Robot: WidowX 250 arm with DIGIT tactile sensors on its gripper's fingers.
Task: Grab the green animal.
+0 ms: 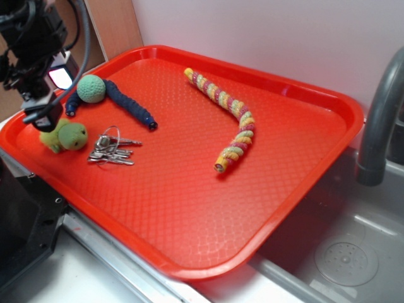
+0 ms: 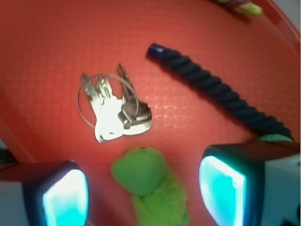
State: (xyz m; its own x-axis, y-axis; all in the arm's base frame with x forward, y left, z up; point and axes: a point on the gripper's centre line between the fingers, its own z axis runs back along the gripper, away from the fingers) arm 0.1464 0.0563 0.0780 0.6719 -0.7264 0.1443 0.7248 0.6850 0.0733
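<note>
As the red tray [image 1: 303,208] carries everything, it is noted first; no brand, label or legible writing shows on it or its contents. Striped snake [image 1: 230,113] lies mid-tray, well apart. Gripper [image 2: 143,195] hovers spread wide, grasping nothing, fingers [image 2: 63,195] flanking the green animal [image 2: 148,183] at the tray's near left corner, just beside the keys [image 2: 115,110]. Judged light, soft, compressible, non-slippery plush; pinch across the rounded head.

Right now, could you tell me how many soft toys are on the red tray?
4: the green animal at the tray's near-left corner under the gripper, the teal ball toy just behind it, the navy snake beside the ball, the striped snake mid-tray. None seems hidden.
</note>
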